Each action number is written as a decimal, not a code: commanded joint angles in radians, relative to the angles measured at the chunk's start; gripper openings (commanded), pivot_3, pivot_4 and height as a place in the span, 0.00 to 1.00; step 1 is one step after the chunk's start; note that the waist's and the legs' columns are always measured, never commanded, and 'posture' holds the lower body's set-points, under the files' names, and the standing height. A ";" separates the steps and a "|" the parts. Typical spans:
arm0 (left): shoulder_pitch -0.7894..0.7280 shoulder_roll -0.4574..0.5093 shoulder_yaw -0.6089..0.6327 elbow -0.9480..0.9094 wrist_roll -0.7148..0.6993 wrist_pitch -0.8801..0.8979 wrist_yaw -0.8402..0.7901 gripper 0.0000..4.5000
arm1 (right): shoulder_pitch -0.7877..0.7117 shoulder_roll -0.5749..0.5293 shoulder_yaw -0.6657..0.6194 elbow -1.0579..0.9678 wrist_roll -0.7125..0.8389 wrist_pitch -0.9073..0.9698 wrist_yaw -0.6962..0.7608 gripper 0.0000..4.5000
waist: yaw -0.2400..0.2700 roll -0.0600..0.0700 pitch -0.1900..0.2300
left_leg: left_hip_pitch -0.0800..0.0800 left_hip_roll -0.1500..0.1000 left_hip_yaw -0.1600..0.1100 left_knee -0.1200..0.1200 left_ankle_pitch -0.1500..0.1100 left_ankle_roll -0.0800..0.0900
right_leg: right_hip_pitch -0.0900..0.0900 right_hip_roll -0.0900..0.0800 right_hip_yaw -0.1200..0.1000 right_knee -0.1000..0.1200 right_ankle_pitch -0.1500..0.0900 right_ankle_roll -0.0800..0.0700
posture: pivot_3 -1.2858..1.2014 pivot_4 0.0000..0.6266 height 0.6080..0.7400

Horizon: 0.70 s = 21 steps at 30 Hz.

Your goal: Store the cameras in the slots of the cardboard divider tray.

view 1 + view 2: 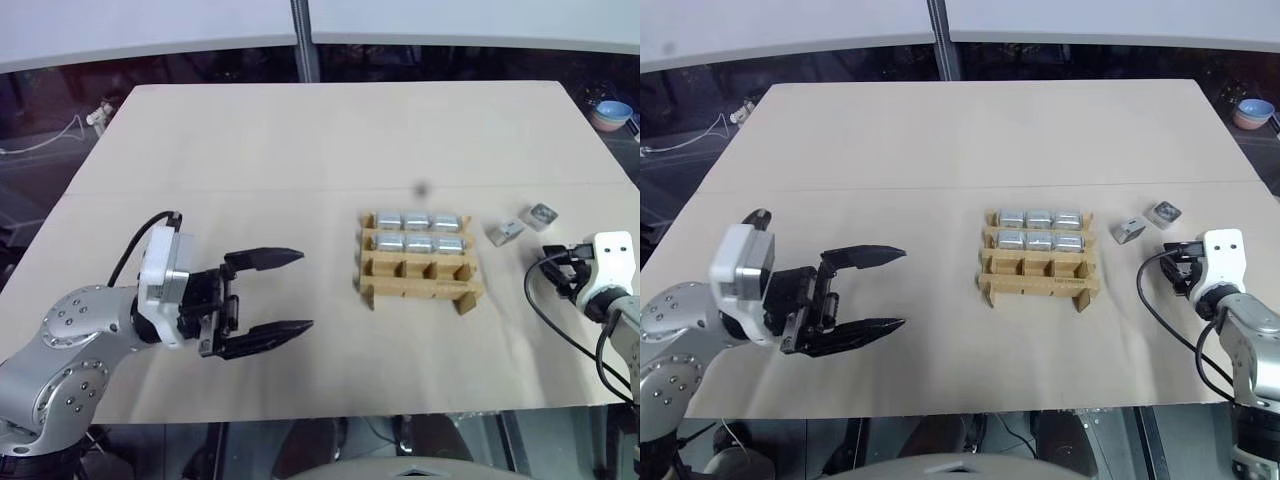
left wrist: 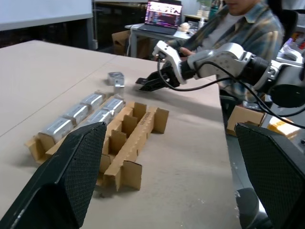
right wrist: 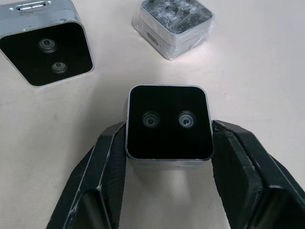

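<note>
My right gripper has its two black fingers pressed against the sides of one camera — black face up, two small lenses showing — which sits on the table with two more cameras lying loose just beyond it. My left gripper hangs with fingers spread wide and nothing between them, well apart from the cardboard divider tray (it points toward it across bare tabletop). The tray lies between both arms — its two far rows each hold three cameras, the near row stands empty — and a person sits beyond the table's right edge.
</note>
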 commanded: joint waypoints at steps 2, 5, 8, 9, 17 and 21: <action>-0.116 -0.035 -0.037 -0.008 -0.200 0.166 0.284 1.00 | 0.102 -0.078 0.016 -0.258 -0.057 -0.166 0.088 0.57 | 0.005 0.000 0.000 | -0.001 0.000 0.000 0.000 0.000 0.000 | 0.000 0.000 0.000 0.000 0.000 0.000 | 0.52 0.24 1.00; -0.247 0.032 -0.081 0.055 -0.376 0.357 0.520 1.00 | 0.173 -0.135 0.028 -0.454 -0.003 -0.229 0.216 0.57 | 0.003 0.000 0.001 | -0.002 0.000 -0.001 0.001 0.000 0.000 | 0.000 0.000 -0.001 0.001 0.000 0.000 | 0.52 0.24 1.00; -0.408 0.052 -0.161 0.204 -0.655 0.476 0.651 1.00 | 0.166 -0.213 0.109 -0.583 -0.019 -0.294 0.307 0.57 | -0.013 0.000 0.000 | 0.000 0.000 -0.001 0.003 0.000 0.000 | 0.000 0.001 -0.001 0.003 0.000 0.001 | 0.52 0.24 1.00; -0.455 0.038 -0.191 0.256 -0.729 0.498 0.690 1.00 | 0.138 -0.240 0.157 -0.602 -0.049 -0.325 0.328 0.57 | -0.019 -0.001 0.001 | 0.000 0.000 -0.001 0.003 0.000 0.000 | 0.000 0.001 -0.001 0.003 0.000 0.001 | 0.52 0.24 1.00; -0.685 -0.068 -0.414 0.444 -0.955 0.601 0.908 1.00 | -0.185 -0.248 0.450 -0.530 -0.170 -0.469 0.428 0.57 | -0.021 -0.004 0.002 | -0.002 -0.001 -0.002 0.009 0.000 0.000 | -0.002 0.001 -0.001 0.006 0.000 0.001 | 0.52 0.24 1.00; -0.705 -0.107 -0.427 0.467 -0.948 0.609 0.926 1.00 | -0.263 -0.214 0.491 -0.515 -0.169 -0.470 0.442 0.57 | -0.021 -0.004 0.002 | -0.005 -0.001 -0.002 0.011 0.000 0.000 | -0.004 0.001 -0.001 0.007 0.000 0.000 | 0.52 0.24 1.00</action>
